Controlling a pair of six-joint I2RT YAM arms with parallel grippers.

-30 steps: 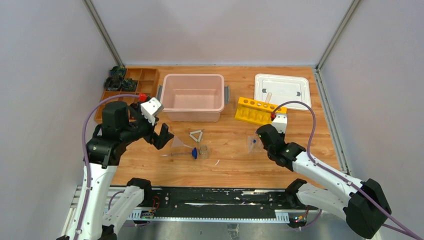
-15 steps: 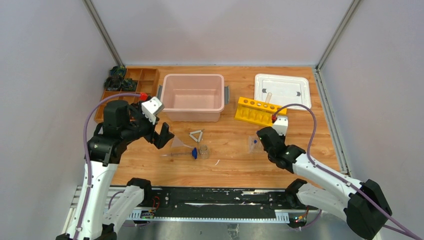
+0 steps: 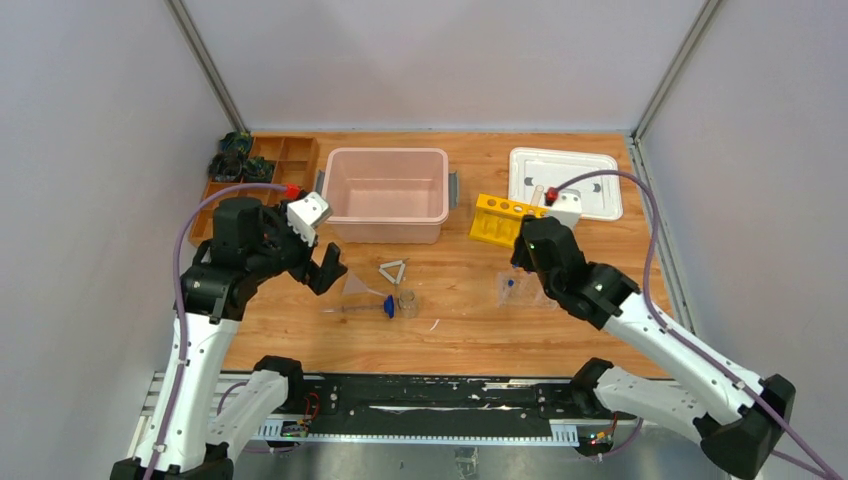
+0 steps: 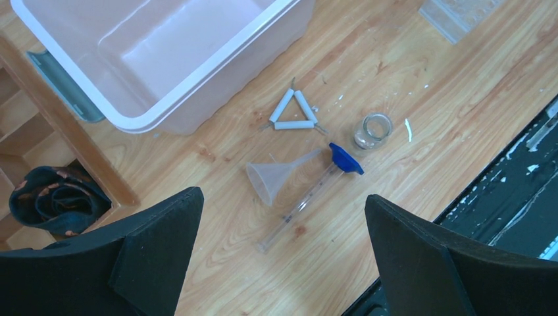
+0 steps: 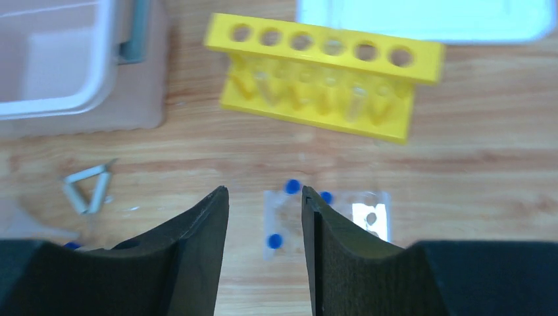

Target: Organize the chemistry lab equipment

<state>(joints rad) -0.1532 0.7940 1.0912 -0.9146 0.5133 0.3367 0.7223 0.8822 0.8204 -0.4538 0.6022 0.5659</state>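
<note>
The clear bag of vials lies flat on the table [image 3: 460,330], right of the middle and about halfway between the near and far edges. Small blue-capped vials [image 5: 275,241] sit in its left part, and one blue cap is at the bag's far-left corner. I cannot count them with confidence.

My right hand [image 5: 264,197] hangs high above that left part. Its fingers are parted with bare table showing between them, and it grasps nothing. Just beyond the tray, toward the far edge, stands the yellow holed rack [image 5: 350,47] with clear tubes upright in some of its holes. A white lid [image 3: 565,180] lies behind it, near the far right corner.

Toward the middle of the table the clear funnel [image 4: 273,181] lies on its side, touching the clear glass tube [image 4: 299,207], which has a blue end. The tiny beaker [image 4: 374,130] stands upright just beside that blue end. The pale triangle [image 4: 294,124] lies flat a little nearer the far edge.

My left hand [image 4: 283,197] hovers over the funnel and tube, spread wide and released. A pink bin [image 3: 385,232] sits behind the triangle at the far edge, and the brown wooden tray [image 3: 285,160] fills the far left corner.
</note>
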